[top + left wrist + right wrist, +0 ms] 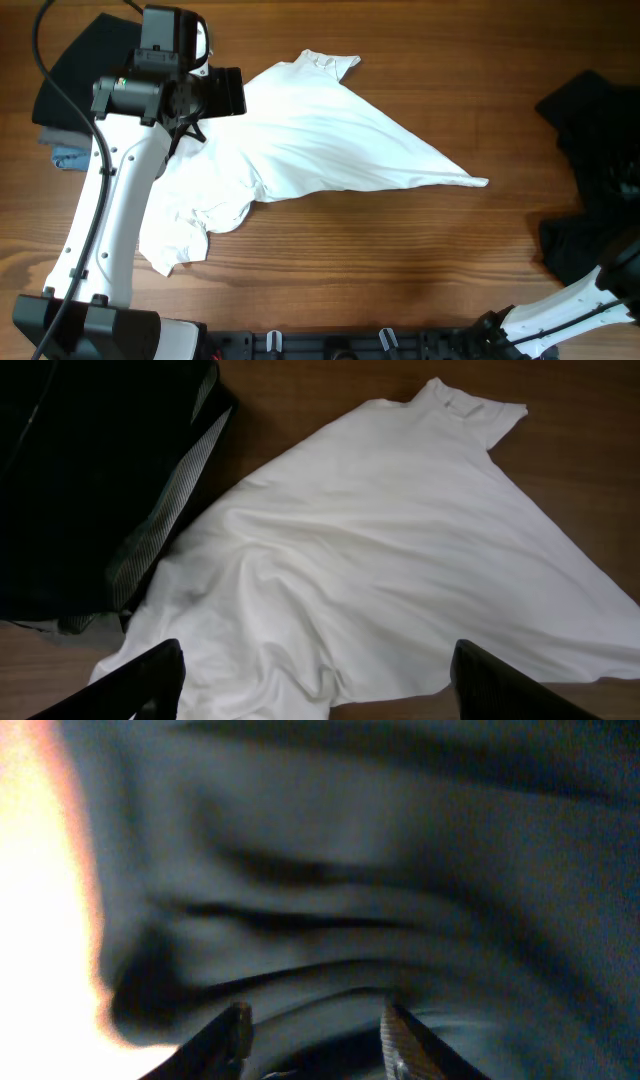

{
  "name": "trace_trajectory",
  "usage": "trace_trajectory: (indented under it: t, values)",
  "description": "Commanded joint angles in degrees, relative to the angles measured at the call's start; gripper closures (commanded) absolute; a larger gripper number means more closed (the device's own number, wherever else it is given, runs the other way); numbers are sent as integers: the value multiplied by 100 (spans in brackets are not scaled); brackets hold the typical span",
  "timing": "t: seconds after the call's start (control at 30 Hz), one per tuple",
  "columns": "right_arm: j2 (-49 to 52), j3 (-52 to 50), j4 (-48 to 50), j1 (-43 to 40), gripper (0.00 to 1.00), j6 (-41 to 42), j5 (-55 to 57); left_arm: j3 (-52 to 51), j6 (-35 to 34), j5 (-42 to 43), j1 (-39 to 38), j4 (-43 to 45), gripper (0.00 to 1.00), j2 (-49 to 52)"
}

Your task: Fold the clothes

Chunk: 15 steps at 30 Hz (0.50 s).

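Note:
The white T-shirt [300, 140] lies crumpled on the wood table, its collar [325, 62] at the back and one corner pulled out to a point at the right [478, 181]. My left gripper [320, 682] hovers over the shirt's left part, open wide, with rumpled white cloth [380, 560] below and nothing between the fingers [150, 678]. A loose black garment [595, 170] is heaped at the right edge. My right gripper [315, 1032] sits close against that dark cloth [380, 870], jaws apart; whether it touches the cloth I cannot tell.
Another dark garment [85, 65] with a striped trim [175, 495] lies at the back left, on top of something blue-grey [65, 155]. The left arm [115, 220] covers part of the shirt. The right arm [560, 312] comes in from the front right corner.

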Motion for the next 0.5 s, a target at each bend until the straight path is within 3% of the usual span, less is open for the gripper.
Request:
trace_trajectory:
  t: [0.0,0.2,0.33,0.47]
  values:
    - [-774,168,-306,457,46,-629,-1187,85,37,225,-17,-151,16,-90]
    - [-1467,168,-1187,1585,35,-761,-1200,85,37,216,-17,-538,16,-214]
    - [-1403,133,-1600,2695,28,-1327,-990,85,55,219,-15,-728,16,-262]
    - [-1049,101,-1394,3882,21,-1484,608,85,57,219,-17,-922,17,-282]
